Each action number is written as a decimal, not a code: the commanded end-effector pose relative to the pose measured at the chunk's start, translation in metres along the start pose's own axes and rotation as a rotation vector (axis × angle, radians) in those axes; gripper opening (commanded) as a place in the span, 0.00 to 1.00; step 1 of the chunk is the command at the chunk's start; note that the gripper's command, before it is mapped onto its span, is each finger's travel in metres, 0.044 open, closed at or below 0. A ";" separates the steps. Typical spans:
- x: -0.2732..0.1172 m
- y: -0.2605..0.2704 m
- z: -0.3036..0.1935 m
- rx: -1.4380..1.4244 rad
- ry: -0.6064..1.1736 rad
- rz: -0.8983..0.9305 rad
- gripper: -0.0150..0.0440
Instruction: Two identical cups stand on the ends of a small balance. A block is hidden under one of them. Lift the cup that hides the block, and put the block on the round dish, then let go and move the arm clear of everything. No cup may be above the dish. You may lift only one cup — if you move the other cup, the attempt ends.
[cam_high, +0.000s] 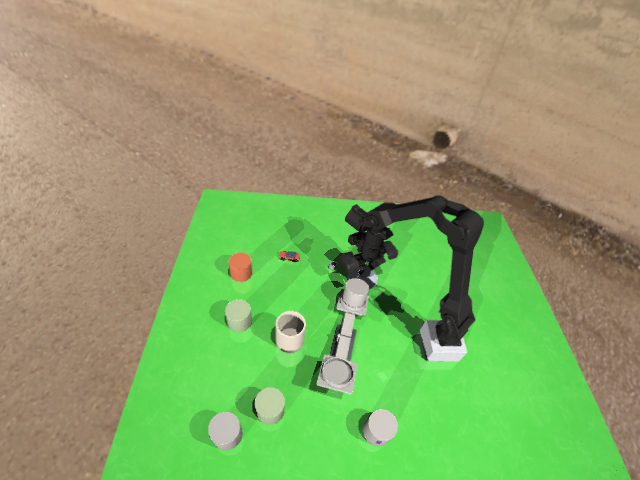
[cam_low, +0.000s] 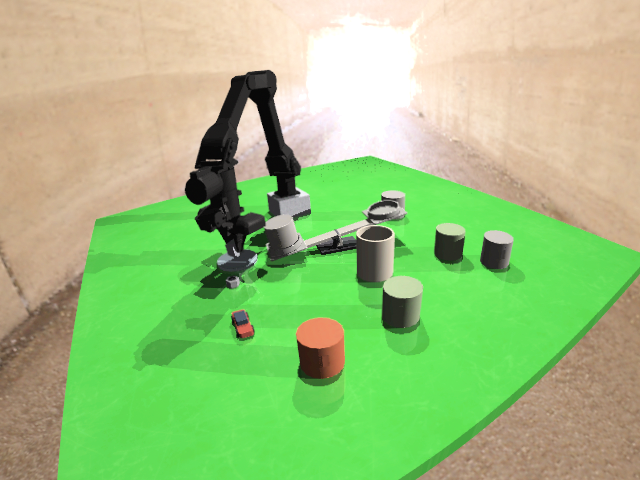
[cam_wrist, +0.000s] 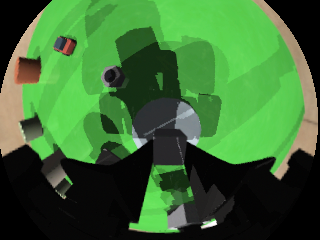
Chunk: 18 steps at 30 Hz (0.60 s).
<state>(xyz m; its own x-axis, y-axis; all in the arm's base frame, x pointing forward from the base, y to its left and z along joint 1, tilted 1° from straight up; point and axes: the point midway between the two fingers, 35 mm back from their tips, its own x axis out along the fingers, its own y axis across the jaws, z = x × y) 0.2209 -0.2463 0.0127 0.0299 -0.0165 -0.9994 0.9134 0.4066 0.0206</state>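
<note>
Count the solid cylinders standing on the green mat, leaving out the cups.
5. Orange one at far left; a pale one just nearer; two side by side near the front edge; one at front, past the balance's near end. None seems hidden.

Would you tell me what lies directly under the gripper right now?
The round dish lies under the gripper, which is shut on something, presumably the block, though the fingers hide it. Part of the dish is covered too.

block hidden in tool (cam_low: 236, 251); dish (cam_low: 236, 260) partly covered
</note>
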 end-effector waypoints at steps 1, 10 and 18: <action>0.005 0.000 0.000 -0.006 -0.001 -0.002 0.25; 0.013 -0.001 -0.001 0.000 0.007 -0.002 0.34; 0.013 -0.001 -0.001 0.000 0.007 -0.002 0.70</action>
<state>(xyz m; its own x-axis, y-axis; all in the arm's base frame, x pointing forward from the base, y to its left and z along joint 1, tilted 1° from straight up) 0.2201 -0.2451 -0.0009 0.0252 -0.0102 -0.9996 0.9134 0.4065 0.0188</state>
